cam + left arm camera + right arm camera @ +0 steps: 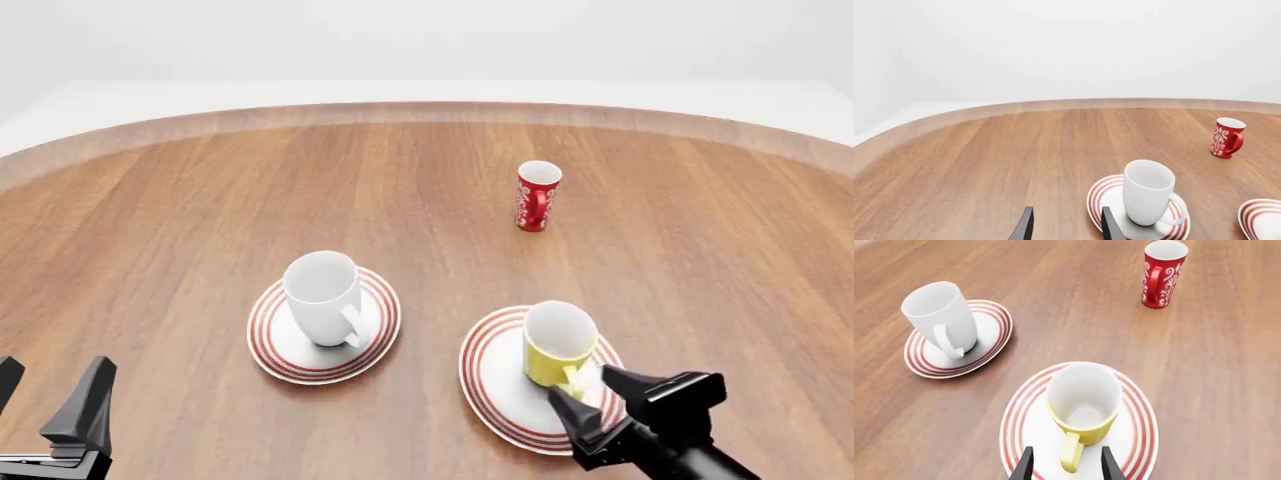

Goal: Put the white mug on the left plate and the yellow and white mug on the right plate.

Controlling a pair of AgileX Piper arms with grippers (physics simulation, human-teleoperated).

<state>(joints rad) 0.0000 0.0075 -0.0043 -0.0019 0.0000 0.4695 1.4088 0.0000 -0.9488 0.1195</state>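
Upright red patterned mug (538,196), wooden table (160,230)

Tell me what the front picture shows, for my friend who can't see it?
A white mug stands on the left plate and a yellow and white mug on the right plate, on a wooden table. A red mug stands farther back.

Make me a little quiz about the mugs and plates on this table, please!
1. True or false: the white mug stands upright on the left plate.
2. Which mug sits on the right plate? A) the red patterned mug B) the yellow and white mug
3. Fill in: the right gripper has its open fingers either side of the yellow mug's ____.

Key: 1 true; 2 B; 3 handle
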